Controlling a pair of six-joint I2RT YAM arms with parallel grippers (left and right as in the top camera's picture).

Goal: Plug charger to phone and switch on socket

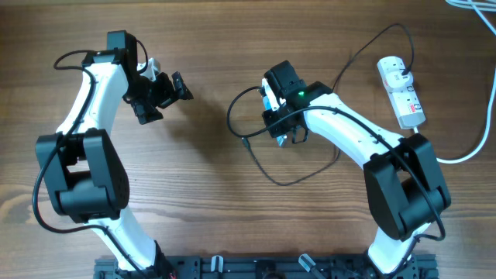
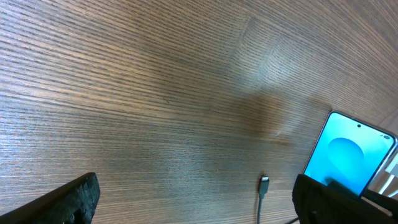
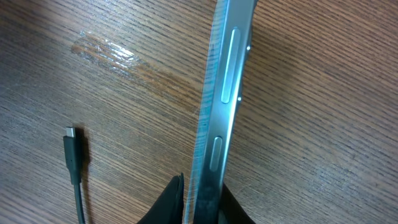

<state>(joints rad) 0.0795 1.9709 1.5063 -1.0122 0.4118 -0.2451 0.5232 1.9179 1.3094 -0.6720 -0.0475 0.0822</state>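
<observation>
The phone (image 3: 221, 106) is held above the wood, metal side with buttons facing up, and my right gripper (image 3: 202, 208) is shut on it. From overhead only a cyan sliver of the phone (image 1: 268, 101) shows past the right gripper (image 1: 280, 122). The left wrist view shows its cyan screen (image 2: 348, 158). The charger's black cable (image 1: 271, 174) loops over the table, and its plug tip (image 1: 245, 141) lies loose left of the phone (image 3: 71, 146) (image 2: 264, 183). Its white adapter (image 1: 402, 74) sits in the socket (image 1: 404, 97) at the far right. My left gripper (image 1: 167, 93) hangs open and empty (image 2: 193, 205).
The socket's thick white cord (image 1: 473, 151) curves off the right edge of the table. Bare wood lies between the two arms and in front of them. A black rail (image 1: 256, 267) runs along the near edge.
</observation>
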